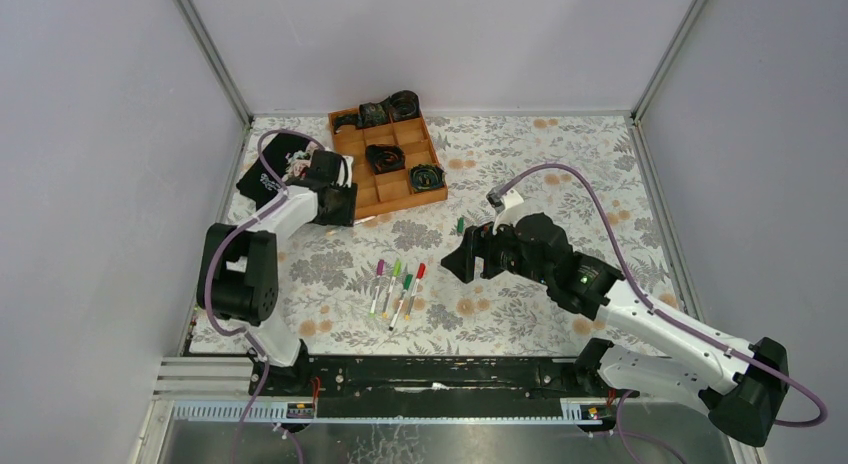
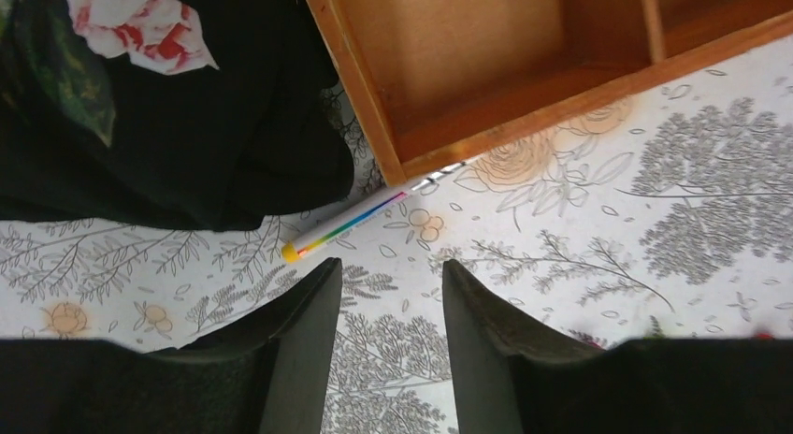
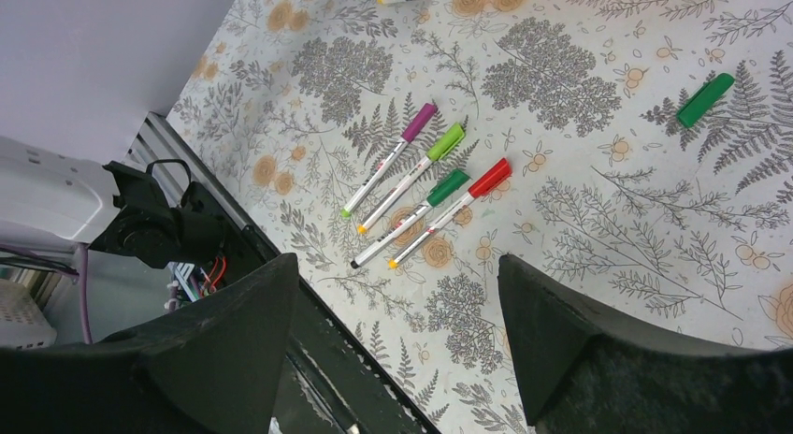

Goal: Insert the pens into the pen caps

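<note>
Left gripper [image 2: 393, 359] is held open and empty, its arm folded toward the wooden tray [image 2: 360, 107] at upper left, a yellow-tipped pen [image 2: 351, 226] just ahead. Right gripper [image 3: 402, 345], spread wide and empty, is raised to the right of four capped pens [image 3: 421, 195] at centre; a green cap [image 3: 706, 99] lies apart.

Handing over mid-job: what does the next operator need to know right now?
Left gripper: open, empty, just short of the fifth pen lying at the tray corner.
Right gripper: open, empty, raised to the right of the four pens.
Done: those four look capped.
Left: the loose green cap lies alone; the fifth pen has to go into it.
</note>
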Tool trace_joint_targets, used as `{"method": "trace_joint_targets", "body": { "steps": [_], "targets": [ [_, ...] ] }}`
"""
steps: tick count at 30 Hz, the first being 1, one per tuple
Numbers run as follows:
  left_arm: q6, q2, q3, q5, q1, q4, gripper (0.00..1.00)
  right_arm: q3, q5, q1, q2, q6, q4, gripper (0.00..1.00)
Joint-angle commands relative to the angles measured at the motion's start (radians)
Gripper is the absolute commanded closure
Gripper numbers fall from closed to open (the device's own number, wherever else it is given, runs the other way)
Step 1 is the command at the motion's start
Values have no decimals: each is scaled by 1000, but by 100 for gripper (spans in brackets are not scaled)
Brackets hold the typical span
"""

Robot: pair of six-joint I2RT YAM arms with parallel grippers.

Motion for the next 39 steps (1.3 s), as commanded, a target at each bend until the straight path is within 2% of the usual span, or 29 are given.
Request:
{"method": "trace_joint_targets", "body": {
  "steps": [1, 11, 21, 27, 31, 34, 39],
  "targets": [
    [71, 60, 40, 7, 11, 40, 59, -7, -18, -9, -22, -4, 65, 17],
    [90, 145, 45, 39, 13, 83, 61, -23, -33, -9, -10, 5, 85, 17],
    [86, 147, -10, 42, -19, 58, 74, -26, -25, -11, -21, 3, 83, 17],
    [104, 88, -30, -20, -61, 123, 71, -29, -31, -11, -21, 2, 88, 16],
    [120, 28, -46, -55, -50, 187, 64, -33, -42, -12, -14, 3, 90, 17],
    [127, 5, -63, -40, -25, 223, 60, -32, -48, -12, -12, 6, 93, 17],
    [133, 32, -38, 40, 12, 217, 59, -28, -63, -13, 1, 10, 103, 17]
  ]
}}
